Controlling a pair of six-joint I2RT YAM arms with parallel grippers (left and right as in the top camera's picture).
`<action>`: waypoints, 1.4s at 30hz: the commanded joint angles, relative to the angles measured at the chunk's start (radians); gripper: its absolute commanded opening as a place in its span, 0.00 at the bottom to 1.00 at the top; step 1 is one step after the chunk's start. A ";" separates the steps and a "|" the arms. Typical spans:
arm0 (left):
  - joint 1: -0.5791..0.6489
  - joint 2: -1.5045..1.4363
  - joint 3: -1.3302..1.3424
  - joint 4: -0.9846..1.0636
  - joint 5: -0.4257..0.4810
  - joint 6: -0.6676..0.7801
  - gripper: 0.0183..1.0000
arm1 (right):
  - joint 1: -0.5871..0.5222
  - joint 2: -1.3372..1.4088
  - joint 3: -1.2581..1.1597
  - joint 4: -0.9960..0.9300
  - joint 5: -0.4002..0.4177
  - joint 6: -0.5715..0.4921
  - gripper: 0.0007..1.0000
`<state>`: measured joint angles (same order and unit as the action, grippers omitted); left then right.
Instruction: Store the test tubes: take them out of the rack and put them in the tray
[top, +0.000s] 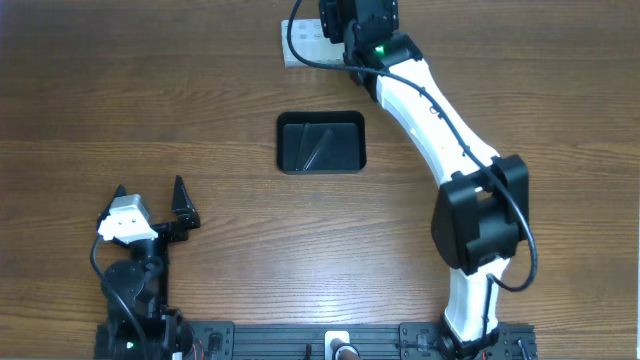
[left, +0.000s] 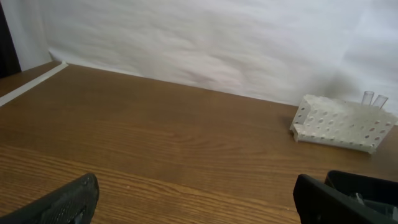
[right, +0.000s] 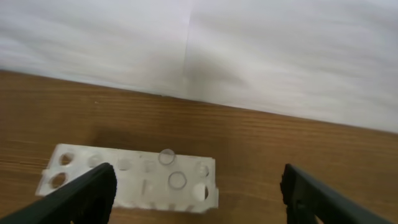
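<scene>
Rack (top: 305, 42) near far edge, tray (top: 281, 145) (black) mid-table

The surface (top: 180, 100) is seen as brown wood grain with a smooth, low sheen, the rack (left: 339, 121) as matt white plastic, and the test tubes (left: 368, 98) as clear and glass-like. The tray (top: 281, 145) is finished in glossy black plastic, the left tool (top: 150, 188) and right tool (right: 198, 183) in matt, finely textured black plastic, and the right arm (top: 430, 120) is cased in smooth white plastic.
</scene>
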<state>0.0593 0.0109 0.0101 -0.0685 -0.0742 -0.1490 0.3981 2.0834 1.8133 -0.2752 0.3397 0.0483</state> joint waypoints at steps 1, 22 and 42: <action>0.002 -0.008 -0.004 0.000 0.014 0.015 1.00 | -0.006 0.072 0.021 0.016 -0.002 0.000 0.86; 0.002 -0.008 -0.004 0.000 0.014 0.015 1.00 | -0.019 0.179 0.022 0.113 0.002 0.116 0.83; 0.002 -0.008 -0.004 0.000 0.014 0.015 1.00 | -0.023 0.211 0.022 0.148 0.010 0.103 0.75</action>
<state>0.0593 0.0109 0.0101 -0.0685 -0.0738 -0.1490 0.3847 2.2681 1.8153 -0.1364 0.3401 0.1539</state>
